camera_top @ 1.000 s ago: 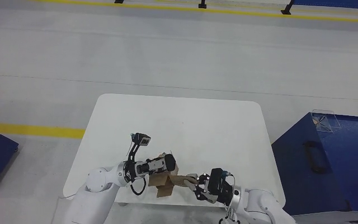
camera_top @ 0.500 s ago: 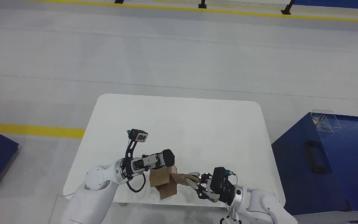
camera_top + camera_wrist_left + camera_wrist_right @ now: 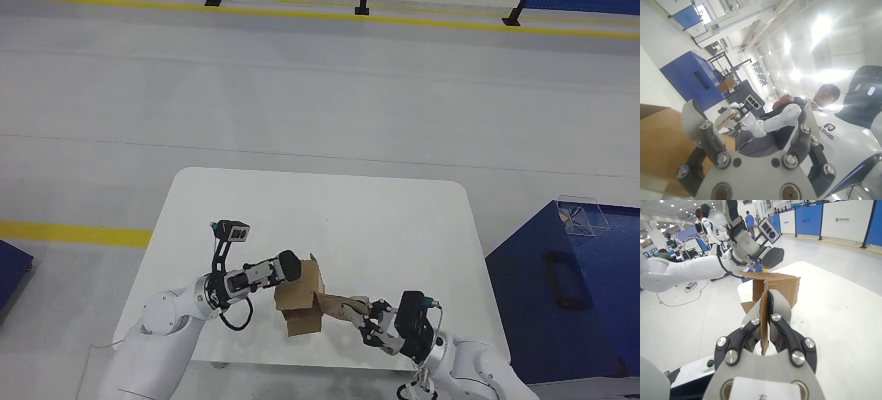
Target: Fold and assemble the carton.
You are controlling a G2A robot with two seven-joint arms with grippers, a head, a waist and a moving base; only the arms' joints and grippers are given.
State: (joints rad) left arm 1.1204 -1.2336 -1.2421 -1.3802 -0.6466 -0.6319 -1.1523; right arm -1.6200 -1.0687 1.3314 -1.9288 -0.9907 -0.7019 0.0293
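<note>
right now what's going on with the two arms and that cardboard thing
A two-armed robot is working on a brown carton near the white table's front edge. The right arm has its jaws shut on one flap. The left arm is at the carton's opposite side, jaws open, gripping nothing. The carton is only partly folded.

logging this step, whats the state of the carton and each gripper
carton: partly folded, flaps not closed
right gripper: shut on one carton flap
left gripper: open, beside the carton's top, holding nothing
</note>
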